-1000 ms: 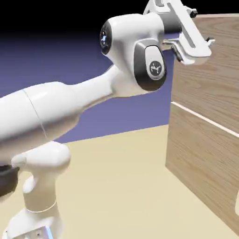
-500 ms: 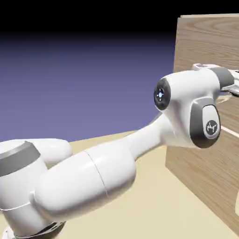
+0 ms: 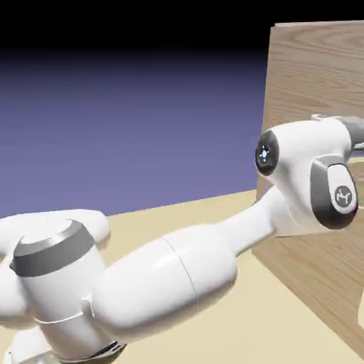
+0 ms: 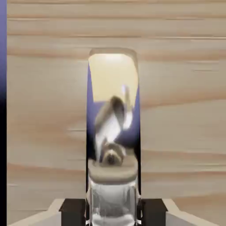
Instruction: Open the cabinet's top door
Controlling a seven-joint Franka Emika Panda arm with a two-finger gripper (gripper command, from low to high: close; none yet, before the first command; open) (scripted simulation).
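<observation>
Handle (image 4: pixel 113 132) on top door (image 4: pixel 185 110) runs lengthwise away, gripper (image 4: pixel 113 211) clamped on it.

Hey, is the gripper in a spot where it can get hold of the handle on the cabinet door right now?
Probably yes. In the hand view the shiny handle stands straight between the gripper fingertips, closed around it, with nothing in between. The door fills the view behind.

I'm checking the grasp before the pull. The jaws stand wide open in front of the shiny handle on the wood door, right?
Not open: the hand view shows the gripper closed on the shiny handle, its jaws tight against both sides. The wood door is behind it, as you said.
</observation>
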